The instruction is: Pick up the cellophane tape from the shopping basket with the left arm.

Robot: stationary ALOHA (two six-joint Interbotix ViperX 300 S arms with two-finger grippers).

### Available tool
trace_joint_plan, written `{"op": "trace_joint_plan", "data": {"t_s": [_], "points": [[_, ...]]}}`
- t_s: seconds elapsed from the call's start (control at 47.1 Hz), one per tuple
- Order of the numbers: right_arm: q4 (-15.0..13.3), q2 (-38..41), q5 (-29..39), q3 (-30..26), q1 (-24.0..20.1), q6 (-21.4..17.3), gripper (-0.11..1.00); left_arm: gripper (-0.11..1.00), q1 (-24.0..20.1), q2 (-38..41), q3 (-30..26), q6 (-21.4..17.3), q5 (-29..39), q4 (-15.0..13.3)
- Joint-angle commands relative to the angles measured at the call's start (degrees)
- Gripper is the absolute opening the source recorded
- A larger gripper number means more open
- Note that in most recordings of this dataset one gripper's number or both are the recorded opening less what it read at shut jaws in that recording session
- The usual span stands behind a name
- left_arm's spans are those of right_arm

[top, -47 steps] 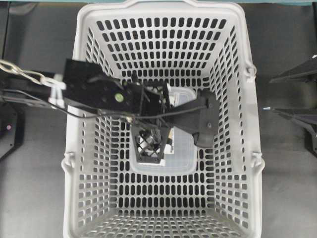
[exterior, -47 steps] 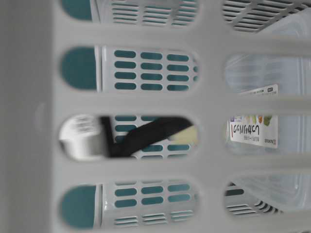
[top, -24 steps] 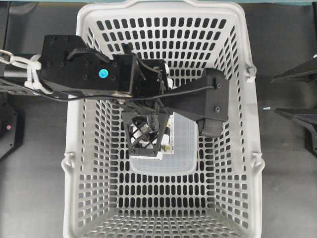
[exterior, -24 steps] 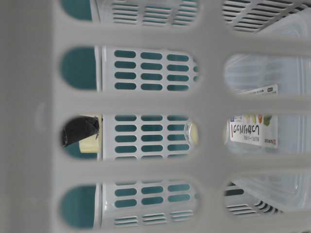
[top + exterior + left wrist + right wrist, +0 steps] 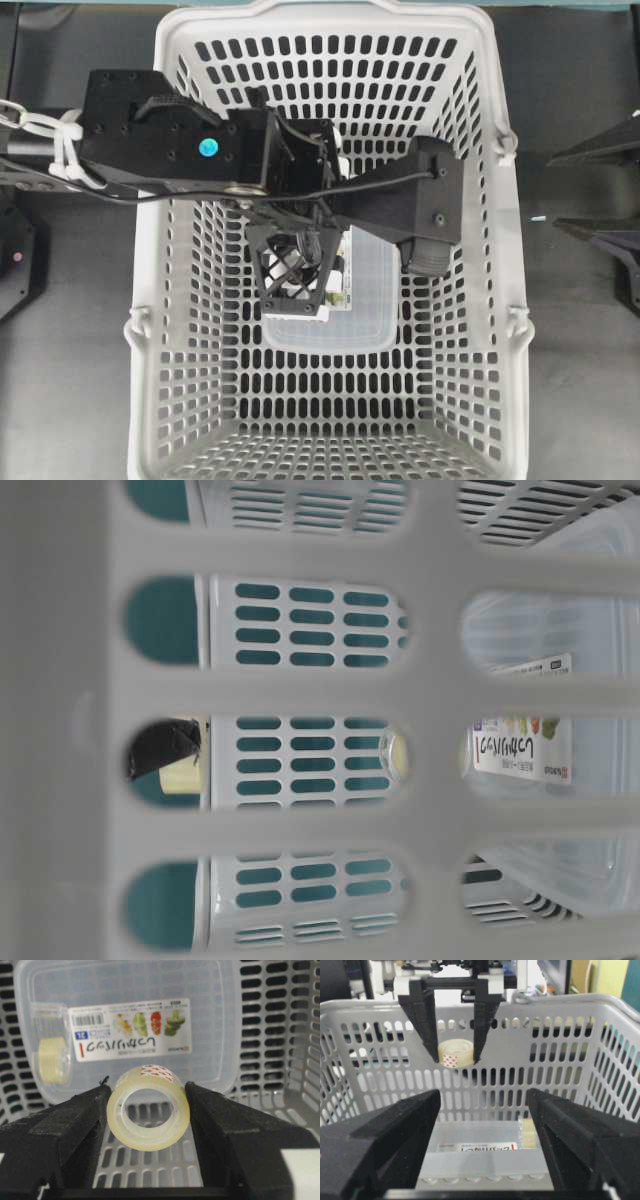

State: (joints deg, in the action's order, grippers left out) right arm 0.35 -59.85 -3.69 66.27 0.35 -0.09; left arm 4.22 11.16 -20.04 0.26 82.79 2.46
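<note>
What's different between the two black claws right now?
The left gripper is shut on the tape; the right gripper stands wide open and holds nothing. The left hangs fingers-down inside the basket; the right sits outside it, pointing towards it. Both have black fingers.

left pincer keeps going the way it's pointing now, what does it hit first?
Probably the clear plastic box on the floor of the shopping basket. The left pincer points down into the basket, shut on the cellophane tape, and the box fills most of its view. Near the box's edge, so depth is uncertain.
</note>
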Motion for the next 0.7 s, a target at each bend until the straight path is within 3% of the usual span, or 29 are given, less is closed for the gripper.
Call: {"op": "trace_joint_plan", "data": {"t_s": [0.0,0.679], "points": [[0.1,0.4,-0.3,-0.5,0.0,0.0,0.69,0.50,-0.1,-1.3,-1.7,-0.1,-0.7,0.2],[0.1,0.4,-0.3,-0.5,0.0,0.0,0.69,0.50,0.2,-0.8,-3.0,-0.2,-1.0,0.2]]}}
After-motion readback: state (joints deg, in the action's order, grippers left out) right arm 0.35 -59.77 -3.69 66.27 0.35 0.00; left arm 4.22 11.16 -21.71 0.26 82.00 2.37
